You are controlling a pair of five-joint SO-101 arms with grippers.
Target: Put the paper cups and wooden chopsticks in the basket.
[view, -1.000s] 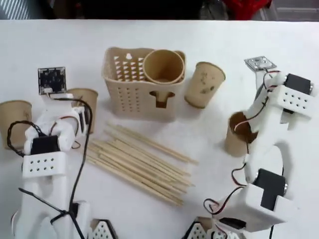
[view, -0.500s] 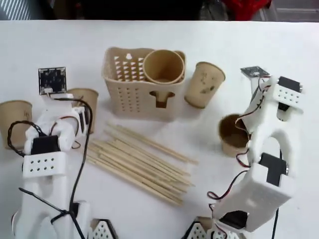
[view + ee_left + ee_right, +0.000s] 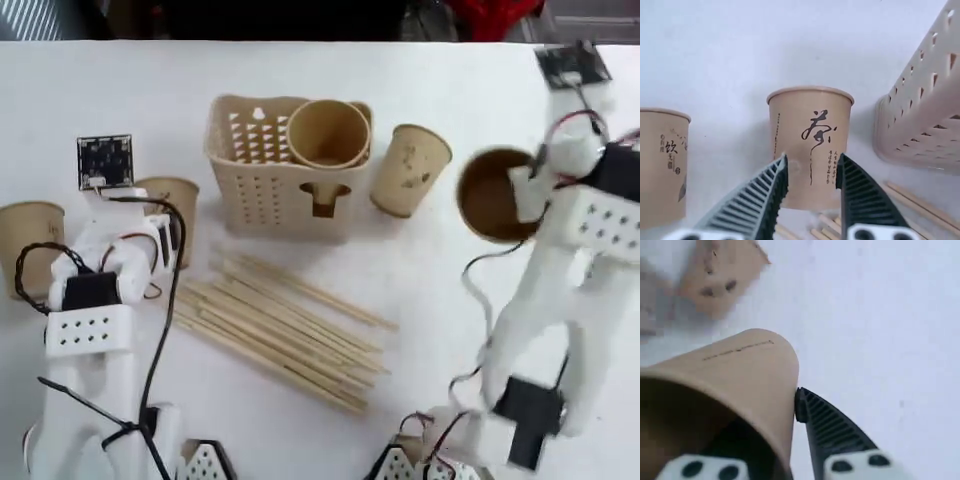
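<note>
Surface (image 3: 480, 90) bearing the basket (image 3: 262, 195), which lies toward the left arm's side of the held paper cup (image 3: 492, 195), a cup on its side between them; right gripper (image 3: 790, 415) clamped on the held cup's wall; left gripper (image 3: 810, 175) apart, facing another cup on its side.

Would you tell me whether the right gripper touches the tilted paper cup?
Touching: the right wrist view shows the right gripper clamping the paper cup by its wall.

The left arm (image 3: 90, 300) is folded low, left gripper (image 3: 811, 159) parted (toothed pads facing) — the right arm (image 3: 560, 300) is stretched forward, right gripper (image 3: 522, 192) pinching a paper cup (image 3: 490, 195) wall.
</note>
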